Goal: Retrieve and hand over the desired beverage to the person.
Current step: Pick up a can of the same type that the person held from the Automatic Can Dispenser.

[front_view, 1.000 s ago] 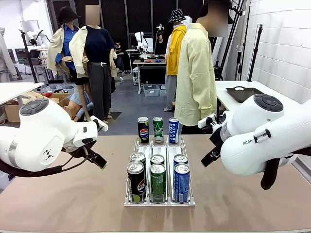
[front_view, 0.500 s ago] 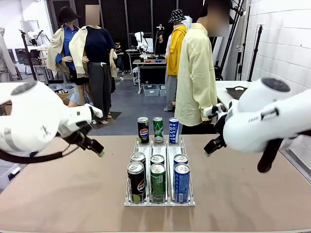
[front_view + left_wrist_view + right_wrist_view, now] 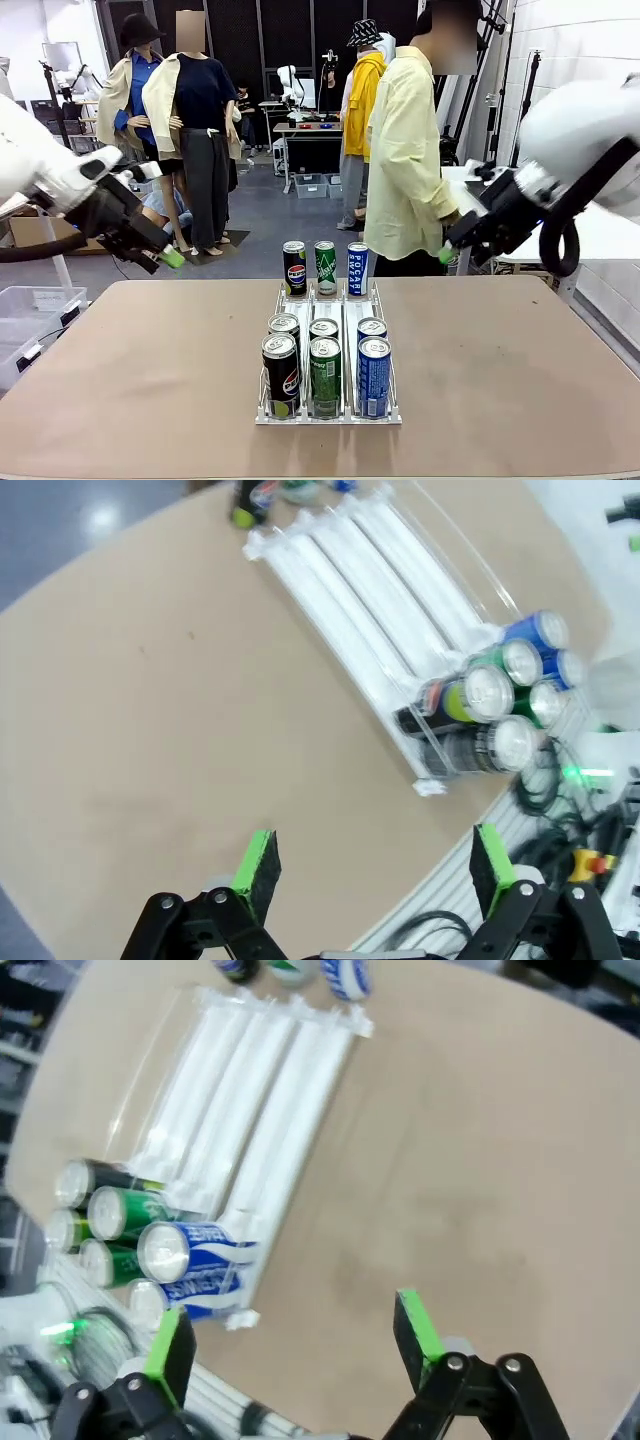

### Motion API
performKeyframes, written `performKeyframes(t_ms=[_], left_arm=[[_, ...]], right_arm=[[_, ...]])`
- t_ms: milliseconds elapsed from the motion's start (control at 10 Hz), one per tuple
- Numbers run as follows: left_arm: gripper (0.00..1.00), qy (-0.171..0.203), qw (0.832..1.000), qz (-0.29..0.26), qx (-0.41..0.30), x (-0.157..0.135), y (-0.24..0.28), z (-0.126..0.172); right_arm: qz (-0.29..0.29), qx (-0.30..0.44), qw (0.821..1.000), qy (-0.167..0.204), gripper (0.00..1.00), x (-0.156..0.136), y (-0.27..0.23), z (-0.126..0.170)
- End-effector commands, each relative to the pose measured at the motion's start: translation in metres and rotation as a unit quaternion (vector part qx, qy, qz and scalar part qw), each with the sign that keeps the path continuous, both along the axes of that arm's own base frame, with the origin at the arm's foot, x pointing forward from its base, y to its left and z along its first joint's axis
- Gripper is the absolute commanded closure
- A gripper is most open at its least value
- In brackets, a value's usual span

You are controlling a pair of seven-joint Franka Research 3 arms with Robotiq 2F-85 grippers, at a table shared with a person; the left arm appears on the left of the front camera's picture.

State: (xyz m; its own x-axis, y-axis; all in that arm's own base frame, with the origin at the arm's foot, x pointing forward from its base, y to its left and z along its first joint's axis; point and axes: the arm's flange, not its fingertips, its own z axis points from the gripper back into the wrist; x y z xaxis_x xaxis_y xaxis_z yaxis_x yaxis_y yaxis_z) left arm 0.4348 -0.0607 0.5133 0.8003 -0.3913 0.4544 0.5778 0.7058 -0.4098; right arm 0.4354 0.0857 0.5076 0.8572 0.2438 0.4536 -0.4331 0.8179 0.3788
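Observation:
A clear three-lane rack stands mid-table. Black Pepsi cans, green cans and blue cans sit at its near end. One black can, one green can and one blue can stand at its far end. The person in a pale-yellow shirt stands behind the table, turned sideways. My left gripper hangs open high off the table's left side, and my right gripper is open high on the right near the person. In the wrist views the left gripper and right gripper hold nothing, looking down on the rack.
The brown tabletop spreads wide on both sides of the rack. A clear bin sits on the floor at the left. A white table stands behind my right arm.
Both arms have lifted and swung outward from beside the rack, the left one up and left, the right one up and right. Both grippers stayed open.

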Motion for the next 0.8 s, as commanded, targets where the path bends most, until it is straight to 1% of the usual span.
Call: performKeyframes(t_ms=[0,100,200,300,400,500,600,700], left_arm=[[0.00,0.044,0.996,-0.030,-0.074,0.008,0.031,-0.004],[0.00,0.036,0.991,-0.027,-0.127,0.006,0.046,-0.003],[0.00,0.024,0.983,0.002,-0.179,0.005,0.064,-0.005],[0.00,0.017,0.975,0.025,-0.222,-0.004,0.086,-0.009],[0.00,0.006,0.969,0.051,-0.243,-0.013,0.104,-0.013],[0.00,-0.011,0.961,0.068,-0.269,-0.024,0.119,-0.017],[0.00,-0.017,0.950,0.084,-0.301,-0.030,0.136,-0.023],[0.00,-0.008,0.943,0.101,-0.316,-0.035,0.151,-0.033]], right_arm=[[0.017,0.122,0.992,0.019,0.00,0.004,-0.033,0.005],[0.026,0.175,0.984,0.021,0.00,0.001,-0.051,0.010],[0.027,0.214,0.976,0.010,0.00,-0.002,-0.068,0.010],[0.019,0.259,0.966,0.007,0.00,-0.008,-0.084,0.005],[0.027,0.290,0.957,-0.005,0.00,-0.013,-0.096,-0.003],[0.021,0.316,0.948,-0.009,0.00,-0.018,-0.109,-0.014],[0.016,0.344,0.938,-0.019,0.00,-0.023,-0.124,-0.025],[0.015,0.374,0.927,-0.029,0.00,-0.029,-0.140,-0.036]])
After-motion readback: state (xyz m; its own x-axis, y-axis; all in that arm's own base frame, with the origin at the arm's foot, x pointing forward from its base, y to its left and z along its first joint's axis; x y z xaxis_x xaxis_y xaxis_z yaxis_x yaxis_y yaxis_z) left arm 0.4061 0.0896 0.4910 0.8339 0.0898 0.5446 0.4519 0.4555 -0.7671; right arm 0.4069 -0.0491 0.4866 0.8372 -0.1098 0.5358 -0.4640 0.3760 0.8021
